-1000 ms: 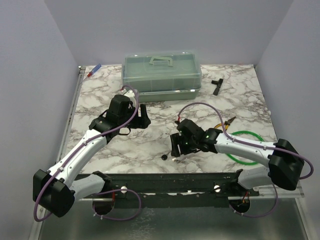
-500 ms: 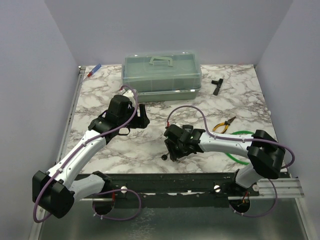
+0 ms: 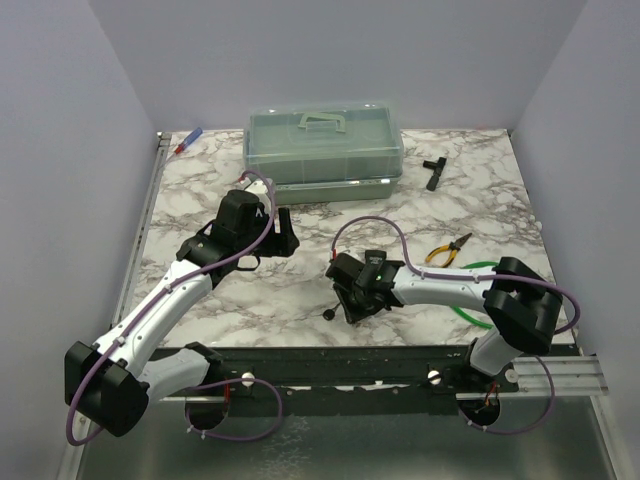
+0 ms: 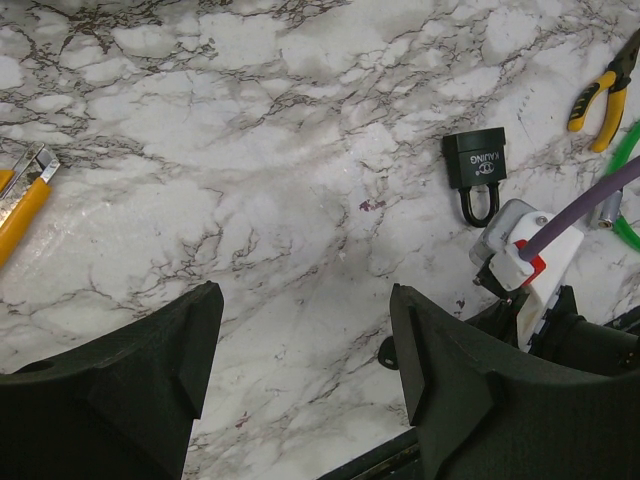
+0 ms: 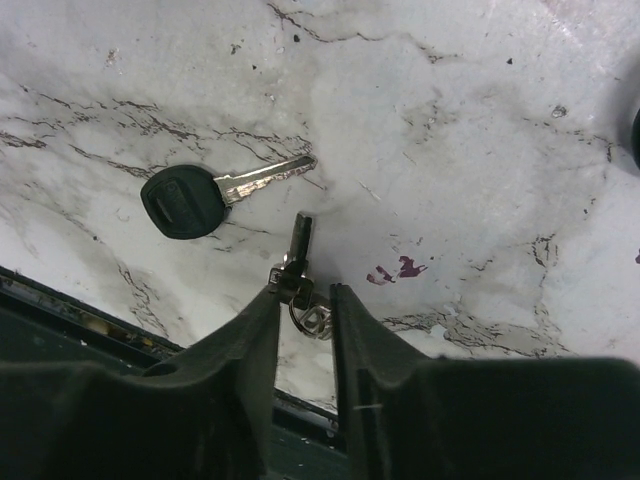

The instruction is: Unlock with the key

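Jaws of the right gripper (image 5: 305, 292) stand almost closed near the front edge of the bench (image 5: 480, 120), pinching a small silver piece (image 5: 300, 240) with a ring on it. The key (image 5: 182, 204) lies flat on the marble just left of those tips. Nothing touches it, and its blade end is closest to the held piece. Farther in, the padlock (image 4: 474, 168) lies flat close beside the right wrist. Left of it, the left gripper (image 4: 305, 310) hangs above bare marble, jaws wide apart and holding nothing. A clear lidded box (image 3: 324, 140) sits at the far edge.
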Controlling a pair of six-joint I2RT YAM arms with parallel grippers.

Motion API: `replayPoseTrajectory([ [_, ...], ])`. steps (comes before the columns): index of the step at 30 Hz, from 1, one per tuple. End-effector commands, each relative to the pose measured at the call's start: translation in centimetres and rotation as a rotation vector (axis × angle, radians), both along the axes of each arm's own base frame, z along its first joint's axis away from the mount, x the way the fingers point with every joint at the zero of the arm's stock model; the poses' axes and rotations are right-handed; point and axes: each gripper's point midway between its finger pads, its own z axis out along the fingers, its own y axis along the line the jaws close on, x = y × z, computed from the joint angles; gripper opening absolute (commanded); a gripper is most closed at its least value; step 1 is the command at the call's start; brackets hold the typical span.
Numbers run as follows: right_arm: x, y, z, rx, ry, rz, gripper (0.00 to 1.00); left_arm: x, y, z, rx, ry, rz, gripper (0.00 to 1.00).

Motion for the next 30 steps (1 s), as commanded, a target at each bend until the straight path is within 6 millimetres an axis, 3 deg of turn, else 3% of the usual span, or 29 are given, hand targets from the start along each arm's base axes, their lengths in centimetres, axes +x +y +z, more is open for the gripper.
replayPoseTrajectory([
  [1,-0.7,-0.6,-1.4,-0.021,0.014,0.007,0.22,0.2,0.4,0.7,0.013,-0.024,0.011,0.73],
  [5,-0.9,-1.0,-2.2,-0.026,0.021,0.004,0.17,0.2,0.4,0.6,0.016,-0.021,0.012,0.73],
  [9,-1.0,-1.2,-2.8,-0.016,0.012,-0.003,0.0,0.2,0.5,0.6,0.017,-0.023,0.014,0.73],
  [13,-0.8,-0.9,-2.3,0.032,-0.013,-0.013,0.0,0.2,0.5,0.6,0.018,-0.022,0.016,0.73],
  [18,-0.1,-0.3,-0.3,0.122,-0.075,-0.036,0.0,0.0,0.3,0.7,0.007,-0.021,0.004,0.73],
  [30,1.1,0.7,2.6,0.308,-0.166,-0.143,0.0,-1.3,-1.8,1.6,-0.119,0.034,-0.053,0.73],
])
